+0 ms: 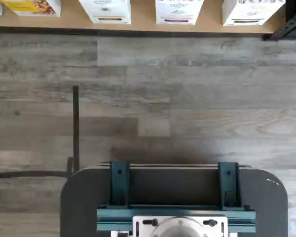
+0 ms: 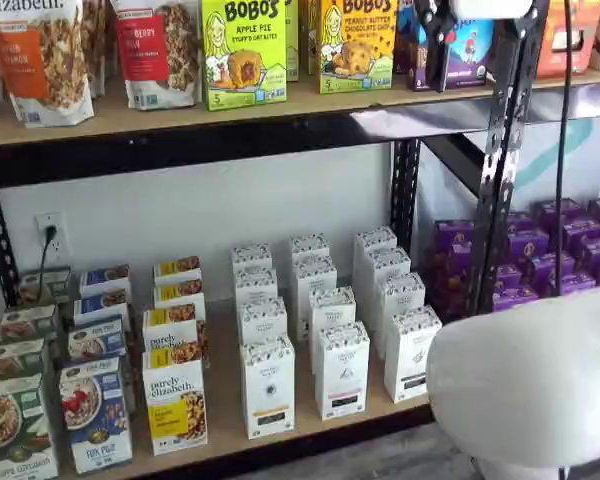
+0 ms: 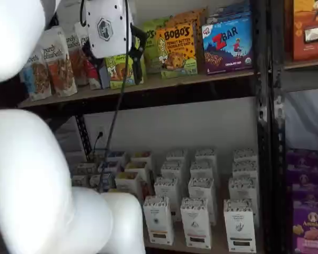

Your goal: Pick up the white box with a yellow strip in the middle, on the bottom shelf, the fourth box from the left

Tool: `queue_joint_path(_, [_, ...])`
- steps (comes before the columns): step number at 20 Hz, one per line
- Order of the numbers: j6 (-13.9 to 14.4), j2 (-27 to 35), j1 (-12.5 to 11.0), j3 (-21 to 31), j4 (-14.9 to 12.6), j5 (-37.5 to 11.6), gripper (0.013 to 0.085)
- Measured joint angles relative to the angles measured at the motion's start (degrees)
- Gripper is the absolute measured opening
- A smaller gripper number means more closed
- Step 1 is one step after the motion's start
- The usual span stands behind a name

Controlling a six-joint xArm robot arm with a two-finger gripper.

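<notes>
The white box with a yellow strip [image 2: 268, 385] stands at the front of the bottom shelf [image 2: 310, 445], just right of a purely elizabeth box [image 2: 175, 405]. It also shows in a shelf view [image 3: 159, 219] and in the wrist view [image 1: 104, 11], upright at the board's edge. Alike white cartons with black strips [image 2: 340, 368] stand beside and behind it. My gripper [image 3: 114, 66] hangs high up at the level of the upper shelf, far above the box. It is open, with nothing between its black fingers [image 3: 137, 50]. In a shelf view the gripper [image 2: 438, 50] is seen side-on.
The upper shelf holds Bobo's boxes [image 2: 243, 50], granola bags [image 2: 40, 55] and a Z Bar box [image 3: 227, 45]. A black perforated upright [image 2: 500, 160] separates purple boxes [image 2: 560, 250]. My white arm [image 2: 530, 385] fills the foreground. Grey plank floor [image 1: 187, 98] lies below the shelf.
</notes>
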Motion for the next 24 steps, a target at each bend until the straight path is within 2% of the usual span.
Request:
queue_joint_path(1, [-0.2,0.1,-0.4,-0.1,0.4,0.2,0.0850])
queue_joint_path(2, [-1.8,1.0,-4.2,-0.7,4.5,2.0,0.0850])
queue_joint_path(3, [-2.7,1.4,-6.2,-1.0,6.8,3.0,0.0850])
queue_joint_path(5, [-2.8,1.6,-6.5,-1.1,7.6,3.5,0.0850])
queue_joint_path(11, [-0.3,-0.1,-2.4,2.5,5.3,0.0,0.0850])
queue_joint_path(22, [7.6,-3.0,8.1,15.1,-0.7,-15.9,0.0850])
queue_joint_path(24, [9.0,-3.2,9.6,17.7,-0.9,-19.2,0.0850])
